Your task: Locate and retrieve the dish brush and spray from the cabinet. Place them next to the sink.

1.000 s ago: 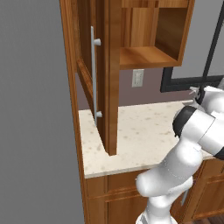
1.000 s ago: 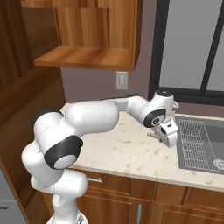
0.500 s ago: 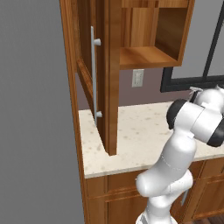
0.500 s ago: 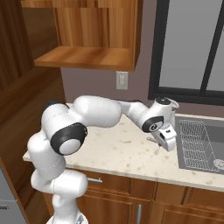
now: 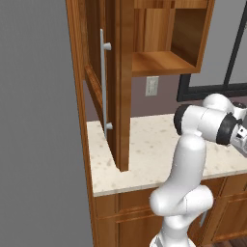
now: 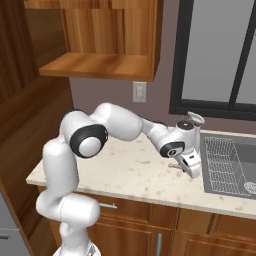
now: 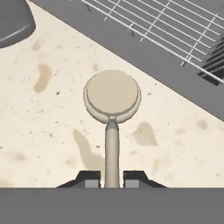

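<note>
Pincer [image 7: 112,177] clamps the beige round-headed plastic dish brush [image 7: 112,98] by its slim handle; light, stiff, likely slippery; above the speckled countertop [image 7: 52,131].

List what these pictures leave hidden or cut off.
- Gripper: hand view, the finger bases drop below the bottom edge; shut on the dish brush handle.
- Sink: right base view, cut by the right edge.
- Cabinet interior: left base view, screened by its open door.
</note>
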